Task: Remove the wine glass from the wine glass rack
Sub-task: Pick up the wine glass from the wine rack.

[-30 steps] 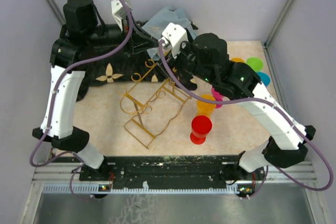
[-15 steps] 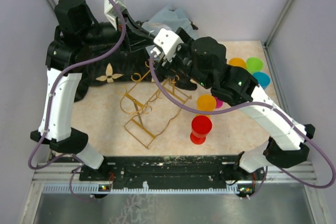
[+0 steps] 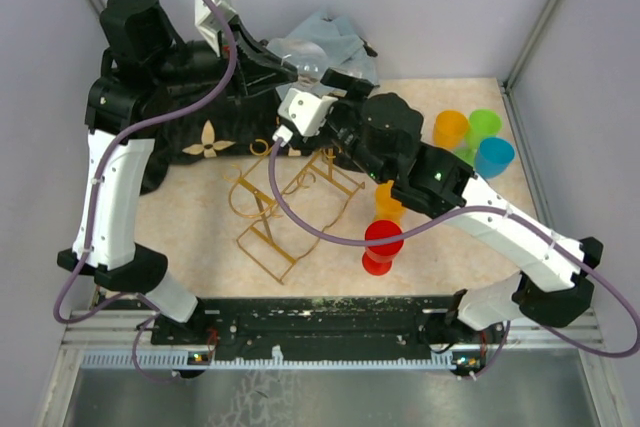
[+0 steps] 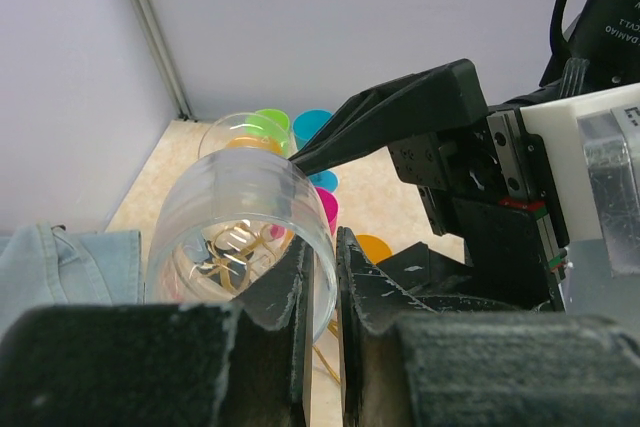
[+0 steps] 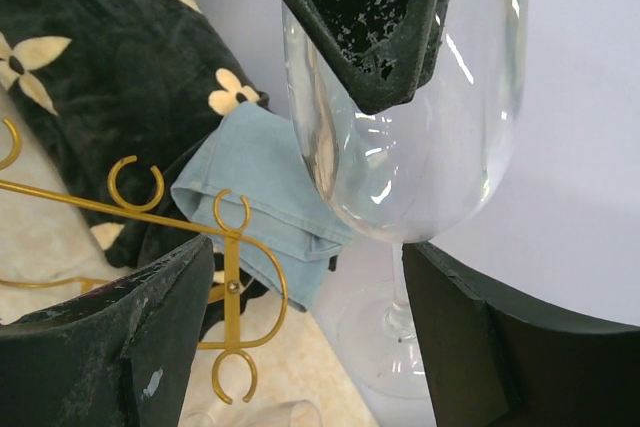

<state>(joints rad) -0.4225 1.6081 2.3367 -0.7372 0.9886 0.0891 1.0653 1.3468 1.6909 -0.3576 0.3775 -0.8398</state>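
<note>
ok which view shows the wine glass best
The right wrist view: the wine glass shows its bowl, stem and foot. The left wrist view only looks into the bowl, with the left tool pinching the rim. The top external view shows it small, between the arms.

— What is the wine glass (image 5: 420, 147) made of?
— Clear glass, smooth and glossy, with bright glints on the bowl.
— And the rack (image 5: 232, 287)?
— Thin metal wire, gold and shiny.
— The fingers (image 4: 285, 297) of the left gripper (image 4: 322, 257)?
— Matt black plastic, rough and flecked with pale scuffs.
— The cloths?
— The black cloth (image 5: 90, 77) looks plush and velvety, with cream flowers. The blue cloth (image 5: 265, 212) is a flat, matt weave.
— The cups (image 3: 383, 242)?
— Coloured plastic, smooth, with a slight sheen. The table (image 3: 200, 237) is mottled beige and matt, and the arm shells (image 3: 115, 197) are glossy white plastic.
</note>
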